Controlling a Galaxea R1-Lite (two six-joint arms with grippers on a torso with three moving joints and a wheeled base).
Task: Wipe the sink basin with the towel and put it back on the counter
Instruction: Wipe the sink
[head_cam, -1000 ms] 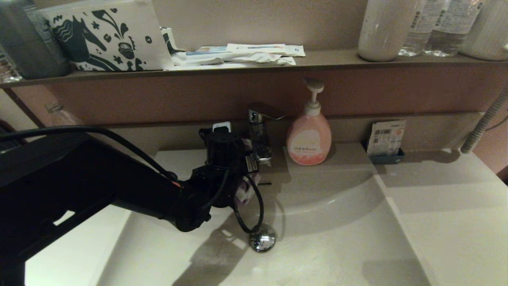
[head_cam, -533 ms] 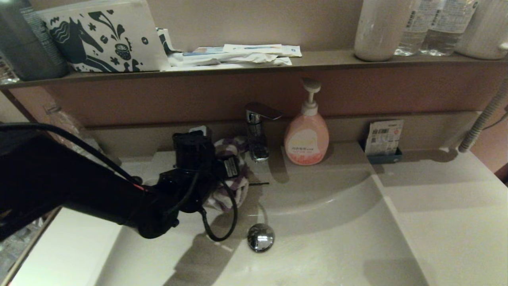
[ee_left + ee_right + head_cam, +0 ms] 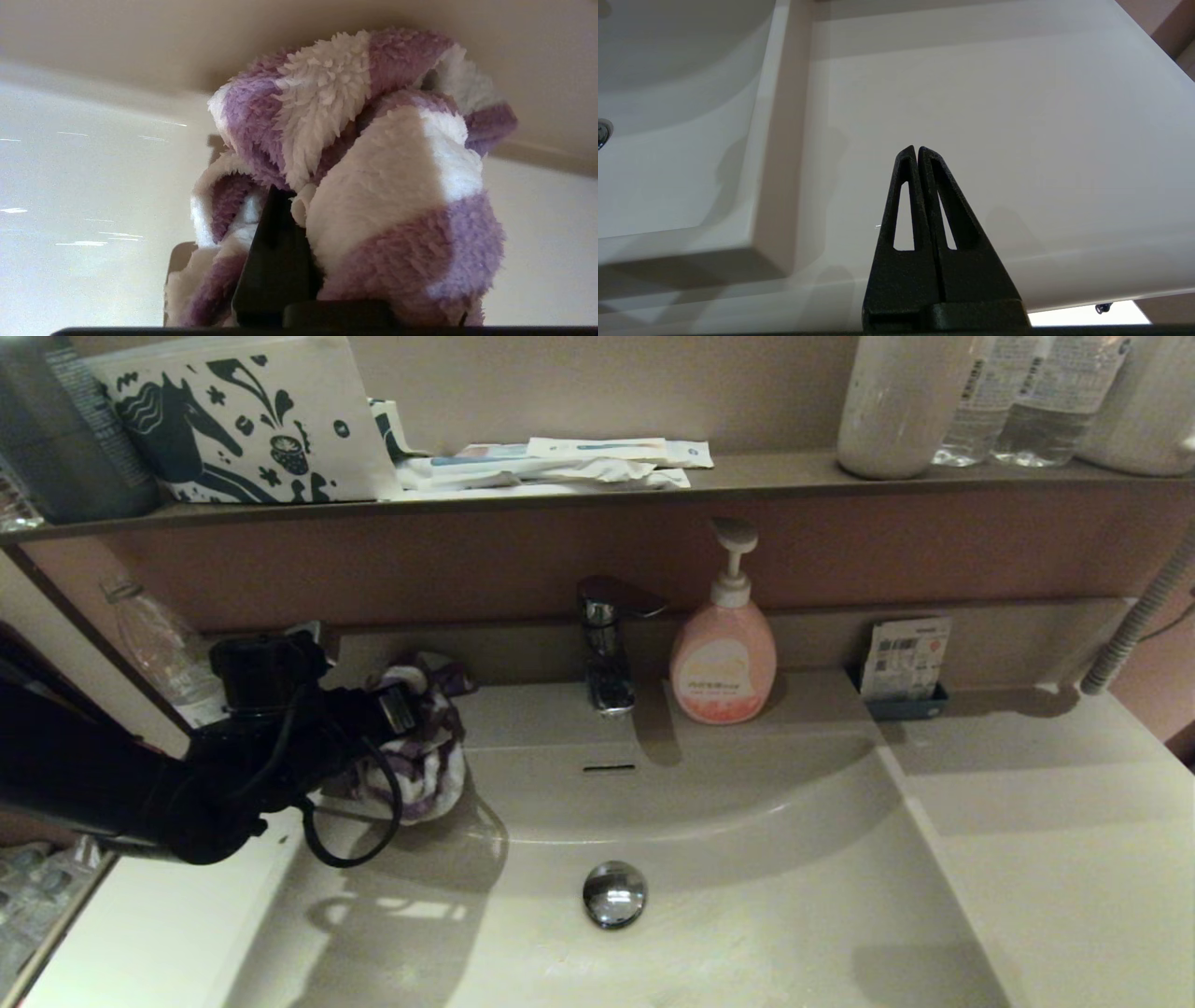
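The purple-and-white striped towel (image 3: 428,763) is bunched up in my left gripper (image 3: 408,728), which is shut on it. It hangs at the back left corner of the sink basin (image 3: 747,859), over the edge where the counter (image 3: 1055,821) meets the bowl; I cannot tell if it touches. In the left wrist view the towel (image 3: 387,186) wraps around one black finger (image 3: 275,242) and hides the other. The chrome drain plug (image 3: 613,893) lies bare in the basin. My right gripper (image 3: 917,148) is shut and empty above the right-hand counter (image 3: 994,107), out of the head view.
A chrome faucet (image 3: 607,644) and a pink soap pump bottle (image 3: 725,658) stand at the basin's back. A small tray with a card (image 3: 906,665) is right of them. The brown shelf (image 3: 747,476) holds the horse-print pouch (image 3: 243,415), packets and bottles (image 3: 990,392). A clear bottle (image 3: 159,644) stands far left.
My left arm has carried the towel from under the faucet leftward to the basin's back left corner. The drain plug is now uncovered by the arm's cable.
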